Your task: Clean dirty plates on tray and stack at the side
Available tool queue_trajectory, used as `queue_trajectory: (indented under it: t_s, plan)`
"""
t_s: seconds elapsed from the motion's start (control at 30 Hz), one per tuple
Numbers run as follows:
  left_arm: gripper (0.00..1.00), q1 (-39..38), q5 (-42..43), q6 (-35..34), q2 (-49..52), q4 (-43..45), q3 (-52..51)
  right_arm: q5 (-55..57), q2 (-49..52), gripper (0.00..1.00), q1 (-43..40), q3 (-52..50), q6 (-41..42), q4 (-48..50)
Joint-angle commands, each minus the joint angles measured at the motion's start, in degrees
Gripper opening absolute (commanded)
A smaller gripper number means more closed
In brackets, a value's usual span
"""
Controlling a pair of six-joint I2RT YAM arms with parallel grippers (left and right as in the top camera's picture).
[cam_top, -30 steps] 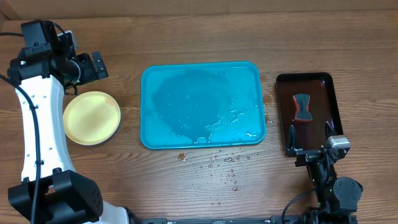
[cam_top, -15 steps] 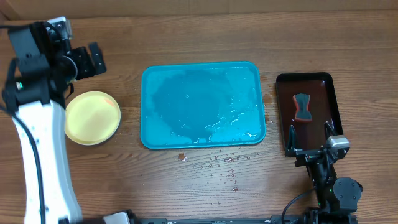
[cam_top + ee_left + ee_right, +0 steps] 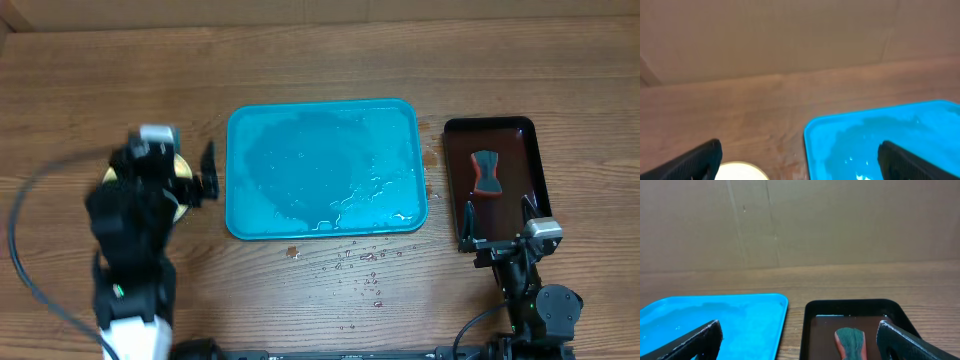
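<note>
Left arm [image 3: 130, 215] overhangs the plate [image 3: 742, 172]; the tray [image 3: 300, 160] is reachable from above.

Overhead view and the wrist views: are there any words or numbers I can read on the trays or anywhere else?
None: no word, number or sign can be read on the blue tray, the dark tray, the tool in it, the table or the cardboard.
Any labels on the arms are too small to read.

wet glossy plastic tray [image 3: 325, 170] on matt wood table [image 3: 300, 60].
</note>
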Motion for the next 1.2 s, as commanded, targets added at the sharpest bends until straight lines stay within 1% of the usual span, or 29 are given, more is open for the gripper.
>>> queue_trajectory:
  t_s: [0.0,0.07,0.13,0.27,0.33,0.53,0.73,0.87,0.97,1.17]
  plan:
    - [1.00,-0.3,1.8,1.2,-8.4,6.4,-12.4,-0.5,-0.6,1.00,0.3,-0.6,0.4,0.3]
    - [1.00,-0.9,1.2,1.3,-13.4,10.0,-18.7,-0.5,-0.6,1.00,0.3,-0.6,0.4,0.3]
    - [1.00,-2.0,-1.1,1.2,-18.3,11.9,-23.5,-0.5,-0.6,1.00,0.3,-0.6,0.4,0.3]
    - [1.00,-5.9,-8.9,1.3,-26.9,12.0,-29.5,-0.5,-0.6,1.00,0.3,-0.6,0.4,0.3]
    - [1.00,-7.4,-11.3,1.5,-31.0,11.7,-31.8,-0.5,-0.6,1.00,0.3,-0.6,0.4,0.4]
    - [1.00,-7.5,-9.9,5.0,-40.5,8.6,-35.8,-0.5,-0.6,1.00,0.3,-0.6,0.4,0.3]
    - [1.00,-7.5,-9.3,7.7,-45.7,0.5,-36.4,-0.5,-0.6,1.00,0.3,-0.6,0.4,0.3]
    - [1.00,-7.5,-9.3,9.9,-46.9,0.7,-36.4,-0.5,-0.6,1.00,0.3,-0.6,0.4,0.3]
    - [0.99,-7.5,-9.5,8.5,-46.9,0.8,-36.4,-0.5,-0.6,1.00,0.3,-0.6,0.4,0.3]
    - [1.00,-7.5,-9.5,8.5,-46.8,0.8,-36.4,-0.5,-0.6,1.00,0.3,-0.6,0.4,0.3]
